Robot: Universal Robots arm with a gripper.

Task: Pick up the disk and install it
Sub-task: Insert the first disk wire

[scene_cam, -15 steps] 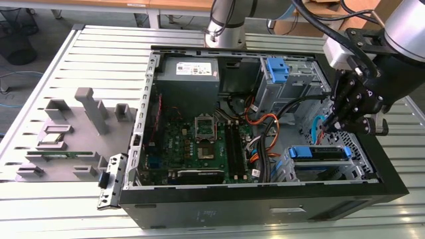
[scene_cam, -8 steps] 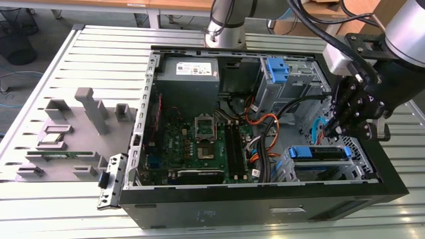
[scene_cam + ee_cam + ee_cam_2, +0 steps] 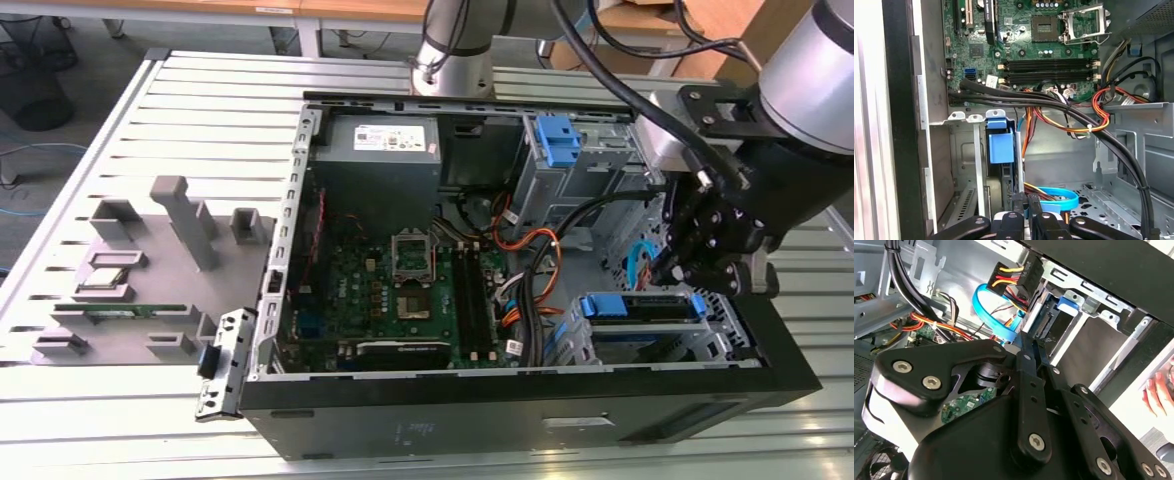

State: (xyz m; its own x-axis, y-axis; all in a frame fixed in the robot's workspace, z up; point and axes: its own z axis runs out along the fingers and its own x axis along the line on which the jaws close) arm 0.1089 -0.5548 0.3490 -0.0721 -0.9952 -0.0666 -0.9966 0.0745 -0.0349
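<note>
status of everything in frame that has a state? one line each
Computer case: lying flat, side open.
Disk: standing in the drive cage, blue carrier outward.
CPU socket: empty, retention frame flipped open.
Memory slots: empty.
Gripper: inside the case, at the disk's edge; contact unclear.

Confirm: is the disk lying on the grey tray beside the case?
No. In the exterior view the disk, in its blue carrier, sits in the case's drive cage, off the grey tray.
</note>
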